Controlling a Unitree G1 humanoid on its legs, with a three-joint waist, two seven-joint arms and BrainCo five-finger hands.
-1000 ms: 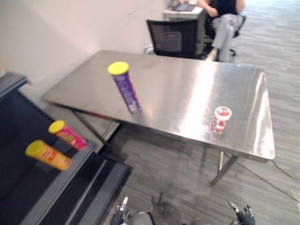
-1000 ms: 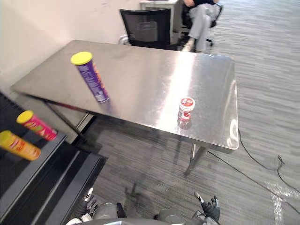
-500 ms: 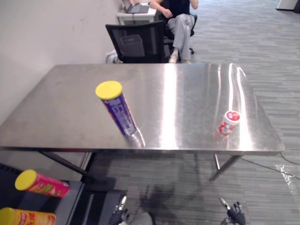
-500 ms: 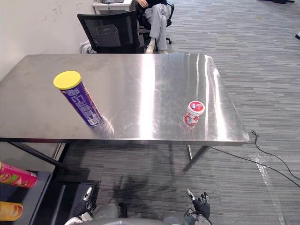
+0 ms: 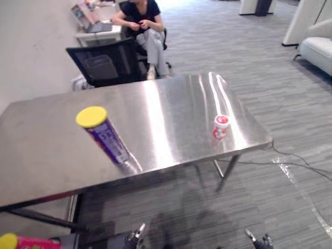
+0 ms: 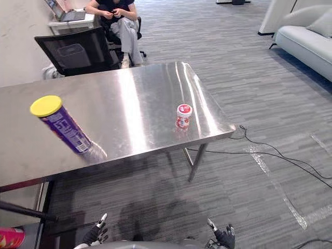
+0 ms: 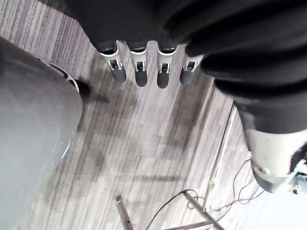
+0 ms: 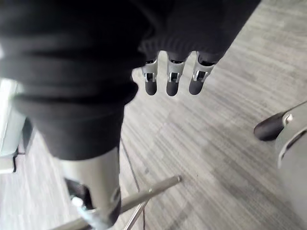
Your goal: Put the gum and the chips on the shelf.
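Head camera has swung since 0.5 s ago, so the whole scene has shifted in frame; nothing has moved relative to the tabletop (image 5: 171,101). The chips can (image 5: 104,136), a purple tube with its yellow lid up, stands on the left part of the tabletop near the front edge, same spot as before. The gum tub (image 5: 221,127), red and white and upright, sits toward the right end, also near the front edge and well apart from the chips can. A pink can (image 6: 9,237) lies low at the left, below tabletop level, cut by the frame edge. The left robot hand (image 6: 96,233) and right robot hand (image 6: 223,235) still hang low at the bottom edge over the carpet floor (image 7: 134,143). In the wrist views both have straight fingers (image 8: 172,79) and hold nothing. An office chair (image 5: 106,62) and a seated person (image 5: 142,23) are behind the tabletop. A sofa (image 6: 306,41) has come into frame at the far right.
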